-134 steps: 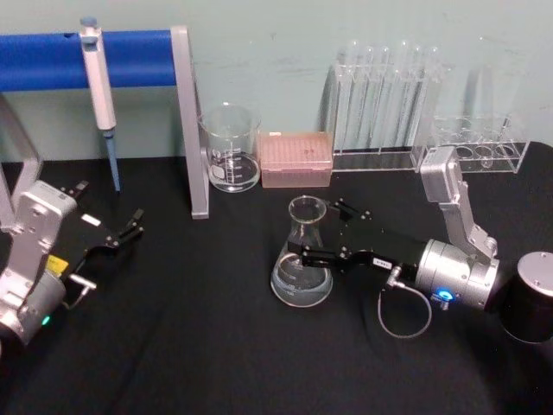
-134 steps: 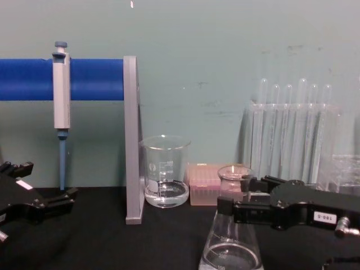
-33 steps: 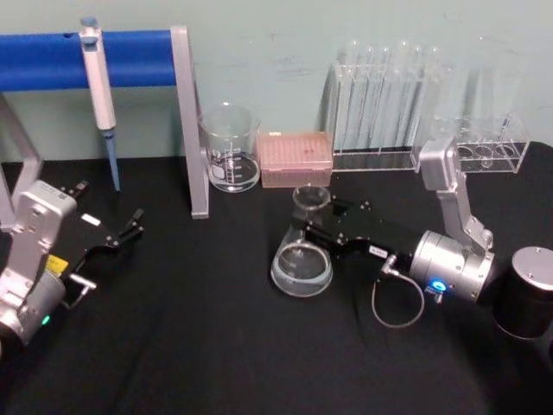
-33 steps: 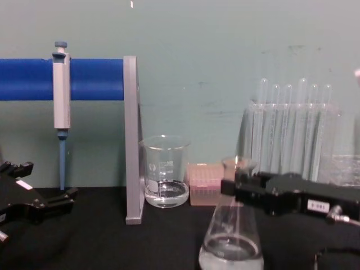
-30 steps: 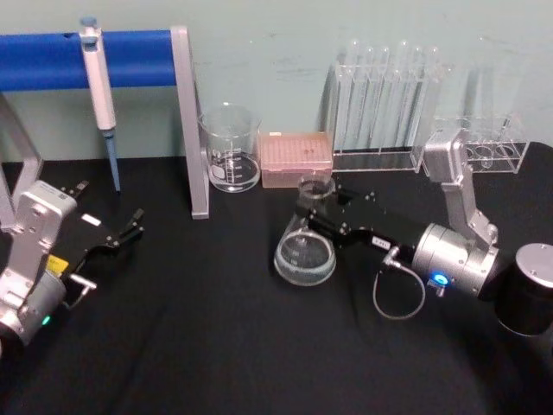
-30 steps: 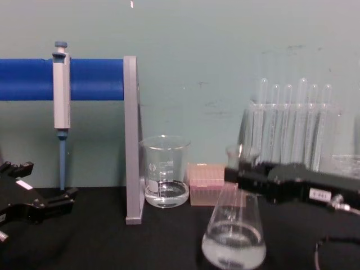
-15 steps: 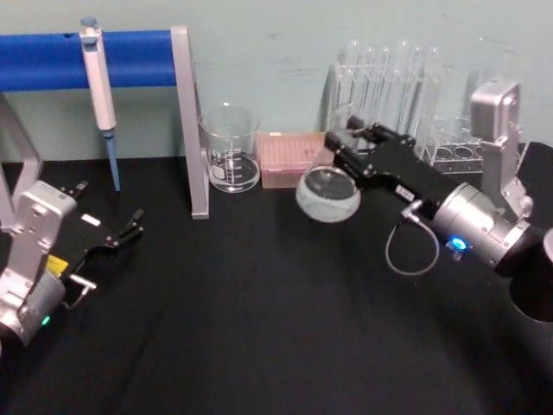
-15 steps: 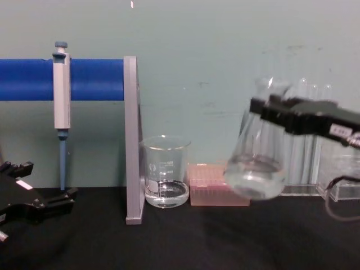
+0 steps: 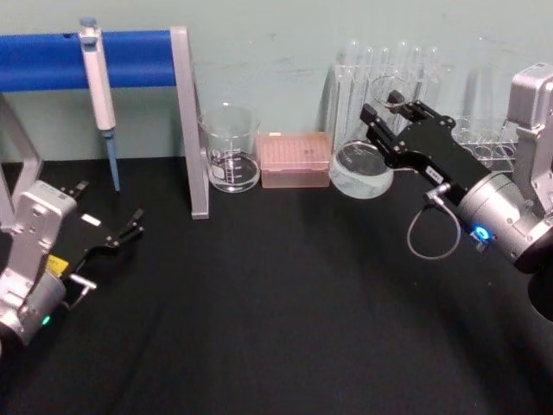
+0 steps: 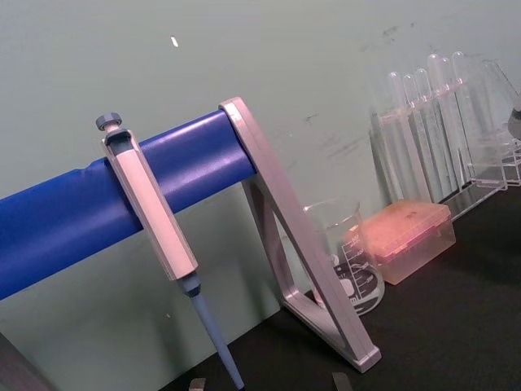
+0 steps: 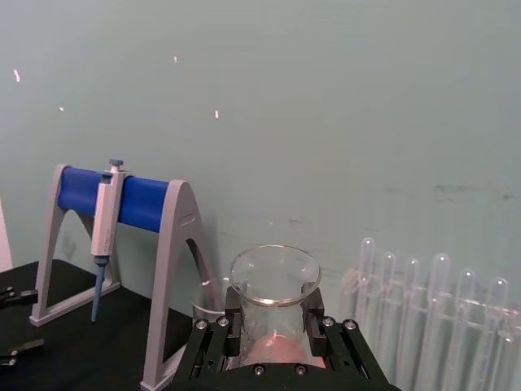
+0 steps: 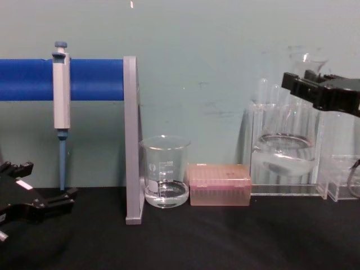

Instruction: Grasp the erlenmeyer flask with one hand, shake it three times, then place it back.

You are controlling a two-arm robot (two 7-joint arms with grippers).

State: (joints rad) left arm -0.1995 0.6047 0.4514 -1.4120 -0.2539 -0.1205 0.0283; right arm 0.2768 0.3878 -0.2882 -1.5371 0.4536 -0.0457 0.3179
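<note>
The erlenmeyer flask (image 9: 361, 175) is a clear cone with a little clear liquid in it. It hangs in the air above the black table, in front of the test tubes. My right gripper (image 9: 390, 114) is shut on its narrow neck. In the chest view the flask (image 12: 284, 151) floats well above the tabletop, with the black right gripper (image 12: 308, 85) clamped near its top. The right wrist view looks down on the flared mouth of the flask (image 11: 274, 275), a jaw on each side of the neck. My left gripper (image 9: 121, 235) is parked open at the table's left, low down.
A blue-barred stand (image 9: 186, 121) with a hanging pipette (image 9: 98, 86) fills the back left. A glass beaker (image 9: 230, 149), a pink box (image 9: 295, 159) and a rack of test tubes (image 9: 380, 82) line the back wall. The black table (image 9: 259, 311) lies below.
The right gripper has closed on the flask's neck and lifted it off the table, carrying it up, back and to the right. The liquid inside has shifted. The left arm has not moved.
</note>
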